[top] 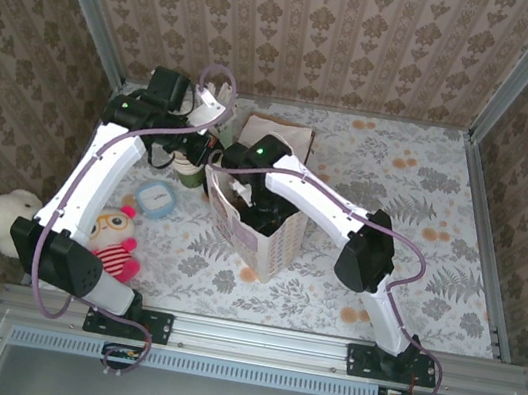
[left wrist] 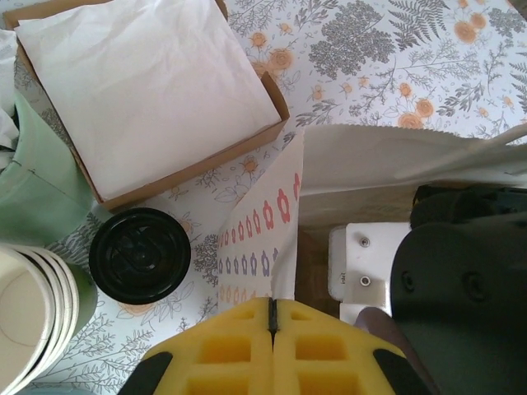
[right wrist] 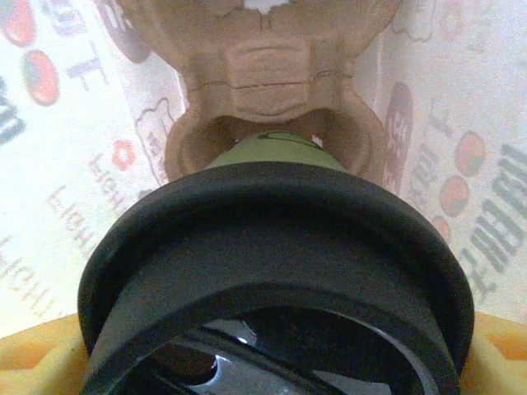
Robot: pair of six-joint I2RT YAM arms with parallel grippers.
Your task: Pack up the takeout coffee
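A printed paper bag [top: 271, 244] stands open at mid-table. My right gripper [top: 264, 208] reaches down inside it. In the right wrist view it [right wrist: 272, 329] is shut on a takeout coffee [right wrist: 272, 239], olive green with a black lid, held just above a brown pulp cup carrier [right wrist: 255, 74] at the bag's bottom. My left gripper [left wrist: 272, 309] is shut on the bag's flowered rim [left wrist: 263, 239], at the bag's left side [top: 211, 160]. A stack of loose black lids stands on the table left of the bag.
A cardboard box of white napkins [left wrist: 148, 90] lies behind the bag. A stack of cream-rimmed cups [left wrist: 33, 313] and a pale green cup [left wrist: 33, 189] stand at the left. Plush toys [top: 115, 239] and a blue round object [top: 154, 198] sit near the left arm.
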